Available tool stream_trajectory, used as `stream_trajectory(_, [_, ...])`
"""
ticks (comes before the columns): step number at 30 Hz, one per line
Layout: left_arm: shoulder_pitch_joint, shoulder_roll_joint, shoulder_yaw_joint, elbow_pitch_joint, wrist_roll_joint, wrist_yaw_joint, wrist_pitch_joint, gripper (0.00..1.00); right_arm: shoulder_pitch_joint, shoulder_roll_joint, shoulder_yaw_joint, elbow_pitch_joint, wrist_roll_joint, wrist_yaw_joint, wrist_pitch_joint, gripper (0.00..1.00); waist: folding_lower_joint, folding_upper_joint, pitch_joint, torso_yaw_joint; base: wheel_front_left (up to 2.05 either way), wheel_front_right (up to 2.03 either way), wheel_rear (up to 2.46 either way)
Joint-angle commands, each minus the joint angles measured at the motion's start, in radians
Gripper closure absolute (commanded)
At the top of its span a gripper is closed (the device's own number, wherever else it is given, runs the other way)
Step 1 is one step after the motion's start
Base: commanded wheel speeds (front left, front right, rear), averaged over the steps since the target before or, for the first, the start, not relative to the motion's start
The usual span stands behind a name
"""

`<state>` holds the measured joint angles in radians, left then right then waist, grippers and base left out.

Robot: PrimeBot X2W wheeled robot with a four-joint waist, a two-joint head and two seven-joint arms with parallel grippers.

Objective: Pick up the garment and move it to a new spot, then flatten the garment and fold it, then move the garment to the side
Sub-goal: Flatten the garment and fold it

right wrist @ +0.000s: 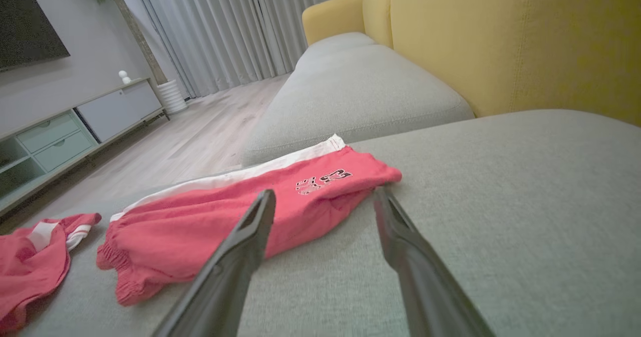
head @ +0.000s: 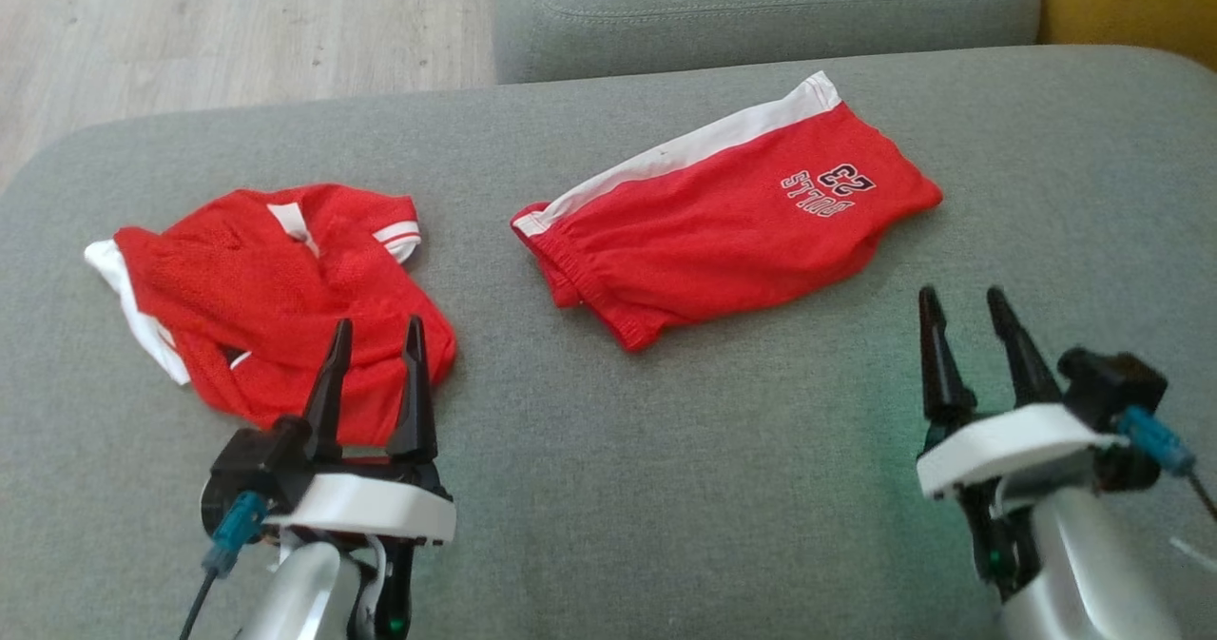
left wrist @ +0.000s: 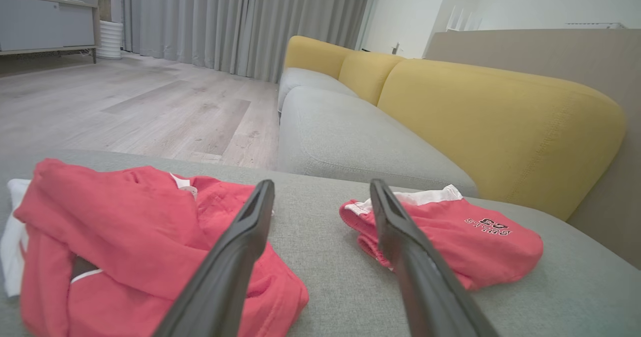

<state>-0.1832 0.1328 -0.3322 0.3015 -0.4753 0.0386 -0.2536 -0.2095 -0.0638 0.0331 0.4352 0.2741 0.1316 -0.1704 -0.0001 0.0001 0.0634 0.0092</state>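
A crumpled red garment with white trim (head: 257,279) lies bunched at the left of the grey cushion (head: 666,488). Red shorts with a white stripe and a "23" print (head: 723,231) lie folded flat near the middle. My left gripper (head: 378,321) stands open at the crumpled garment's near edge, its fingertips over the cloth and nothing between them. In the left wrist view this garment (left wrist: 115,227) sits left of the open gripper (left wrist: 321,183) and the shorts (left wrist: 465,242) to the right. My right gripper (head: 961,291) is open, just short of the shorts (right wrist: 225,212).
A second grey cushion (head: 761,3) adjoins at the back, with yellow backrests (left wrist: 491,121) along the right. Wooden floor (head: 238,22) lies beyond the cushion's rounded far-left edge. Bare cushion stretches between the two arms and to the right of the shorts.
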Motion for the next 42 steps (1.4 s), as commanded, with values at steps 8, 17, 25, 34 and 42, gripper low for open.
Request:
stream_trajectory(8, [-0.040, -0.029, 0.083, -0.036, 0.049, -0.035, -0.008, 0.00, -0.001, 0.013, 0.001, -0.131, -0.026, -0.001, 0.053, 0.00, 0.0001, -0.0001, 0.019, -0.004, 0.00, 0.00, 0.00])
stream_trajectory(17, [-0.096, -0.052, 0.079, -0.023, 0.079, -0.064, -0.008, 0.00, -0.102, 0.013, -0.060, -0.144, -0.008, -0.001, 0.124, 0.00, 0.0001, -0.0001, 0.098, 0.038, 0.00, 0.00, 0.00])
stream_trajectory(25, [-0.159, -0.073, 0.050, 0.001, 0.088, -0.087, -0.008, 0.00, -0.345, 0.013, -0.272, 0.064, 0.039, -0.001, 0.223, 0.00, 0.0001, -0.0001, 0.191, 0.111, 0.00, 0.00, 0.00])
stream_trajectory(34, [-0.206, -0.082, 0.007, 0.008, 0.073, -0.095, -0.008, 0.00, -0.578, 0.013, -0.596, 0.377, -0.225, -0.001, 0.253, 0.00, 0.0001, -0.0001, 0.256, 0.187, 0.00, 0.00, 0.00])
stream_trajectory(42, [-0.233, -0.082, -0.036, -0.003, 0.036, -0.075, -0.008, 0.00, -0.658, 0.012, -0.780, 0.484, -0.458, -0.001, 0.278, 0.00, 0.0001, -0.0001, 0.286, 0.220, 0.00, 0.00, 0.00])
